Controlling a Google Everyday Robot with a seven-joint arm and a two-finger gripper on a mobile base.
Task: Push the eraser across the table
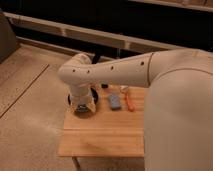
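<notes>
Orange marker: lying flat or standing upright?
Flat: the orange marker lies lengthwise on the table beside the blue pad. The gripper is down over the bowl, near the table's edge.

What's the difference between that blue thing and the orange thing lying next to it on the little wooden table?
The blue pad is a broad, flat rectangle; the orange marker is a thin stick. The pad is light blue, the marker bright orange. The marker lies closer to the robot's white body than the pad does. Both lie flat on the table, side by side. The gripper hangs over the dark bowl, away from both.
</notes>
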